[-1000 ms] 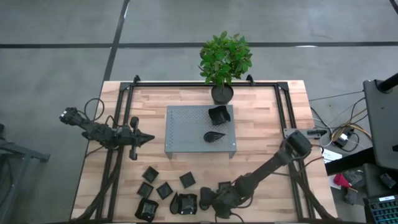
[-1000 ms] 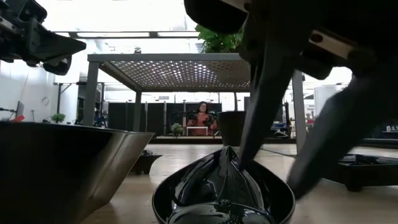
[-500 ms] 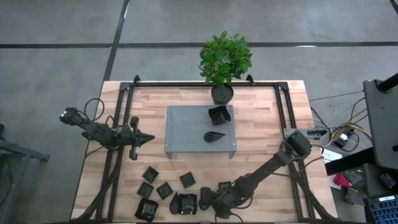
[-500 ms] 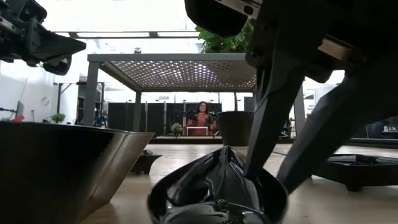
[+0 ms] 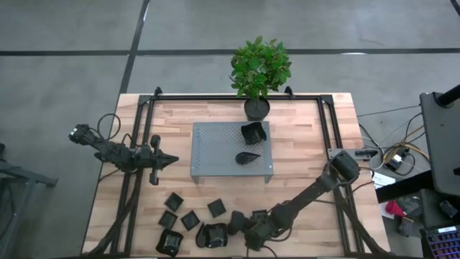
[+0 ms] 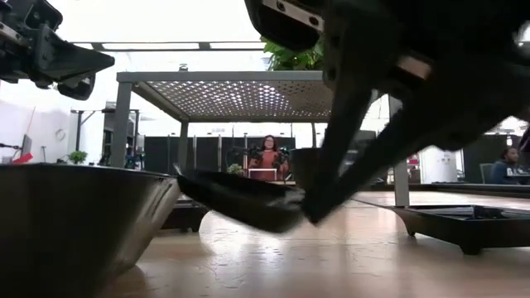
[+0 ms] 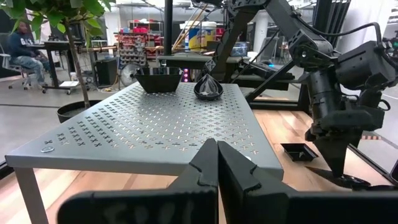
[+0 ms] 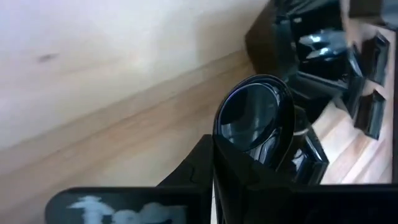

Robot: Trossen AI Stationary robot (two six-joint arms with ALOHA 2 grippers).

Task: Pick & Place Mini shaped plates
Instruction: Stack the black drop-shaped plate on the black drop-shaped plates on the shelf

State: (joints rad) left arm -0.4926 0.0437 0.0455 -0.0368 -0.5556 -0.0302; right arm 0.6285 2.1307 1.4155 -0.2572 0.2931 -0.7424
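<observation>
Lifted since 0.5 s ago: the teardrop plate (image 6: 248, 201) that sat flat on the worktop (image 5: 302, 155) in the low view now hangs tilted, clear of the wood, pinched at one edge by the right end effector (image 6: 310, 207). High view: that end effector (image 5: 231, 229) sits at lower centre of frame, hardly shifted vs. before, amid the plate cluster. Right wrist view shows its fingers clamped on the glossy teardrop plate (image 8: 256, 121), rim w/ point toward the fingers; other black plates lie beyond at upper right of that frame.

Left end effector (image 5: 170, 160) hasn't moved: left-centre of high view, just left of the grey platform (image 5: 215, 144), off the worktop surface. Left wrist view: its fingers (image 7: 205, 165) are together, tips touching, nothing between.

On the platform, right side: a rounded-square plate (image 5: 253, 133) near the back edge & a leaf plate (image 5: 247, 157) in front of it, apart from each other. Both also show at the far end of the platform in the left wrist view.

Loose plates (image 5: 183, 216) lie at lower left-centre of the high view, several small squares near each other, more along the front edge beside the right end effector.

Potted plant (image 5: 259, 72) stands at top centre, behind the platform. Person seated far back in the room, centre of low view.
</observation>
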